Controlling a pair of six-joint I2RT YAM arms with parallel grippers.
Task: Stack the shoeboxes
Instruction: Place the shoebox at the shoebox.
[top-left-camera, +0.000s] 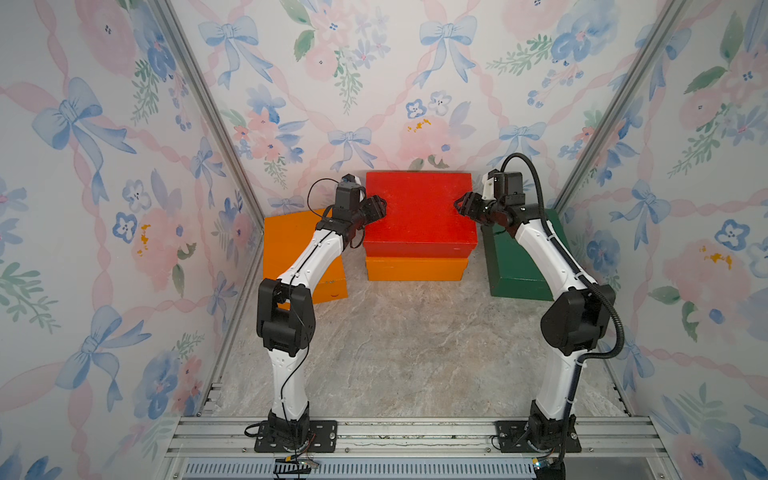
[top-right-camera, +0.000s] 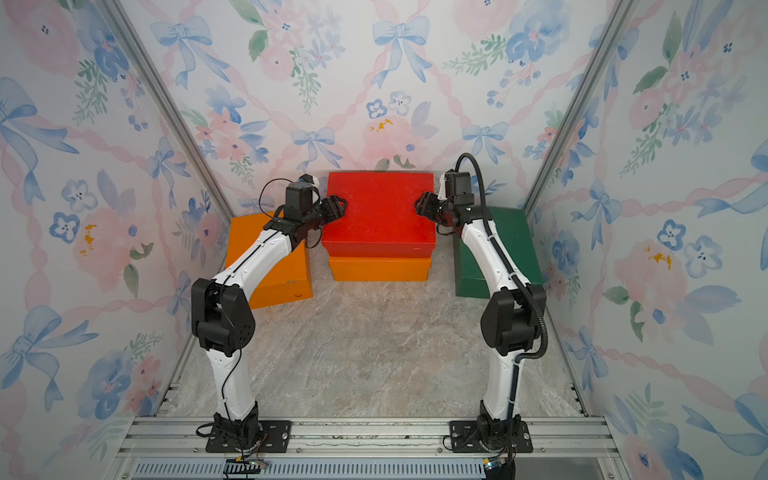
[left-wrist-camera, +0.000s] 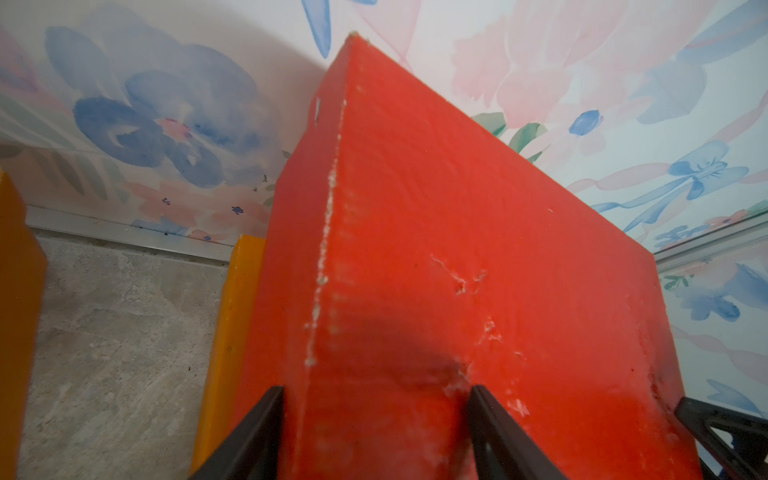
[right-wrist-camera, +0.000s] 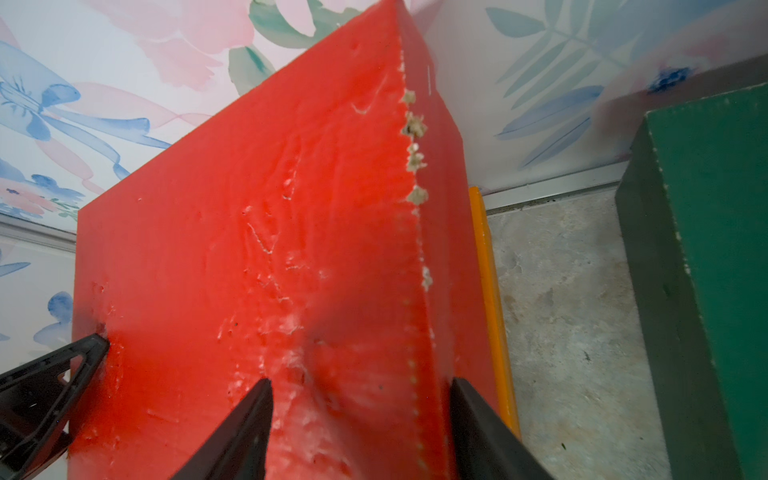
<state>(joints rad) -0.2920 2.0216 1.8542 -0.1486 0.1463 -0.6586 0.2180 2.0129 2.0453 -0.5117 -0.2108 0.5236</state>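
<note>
The red shoebox (top-left-camera: 419, 212) sits on an orange shoebox (top-left-camera: 415, 268) at the middle of the desk's (top-left-camera: 395, 353) far edge. The left gripper (left-wrist-camera: 376, 399) clamps its left lid edge, one finger on top, one on the side; the right gripper (right-wrist-camera: 361, 395) clamps the right edge likewise. Another orange shoebox (top-left-camera: 286, 249) lies far left, the green shoebox (top-left-camera: 515, 266) far right.

From my station, the lower orange box (top-left-camera: 415, 269) shows only its front face in both top views; the red box (top-left-camera: 419, 212) covers the rest. My left arm hides part of the other orange box (top-left-camera: 286, 245); my right arm crosses the green box (top-left-camera: 515, 270). In each wrist view, the picture's edge cuts off the fingers (left-wrist-camera: 249, 436).
</note>
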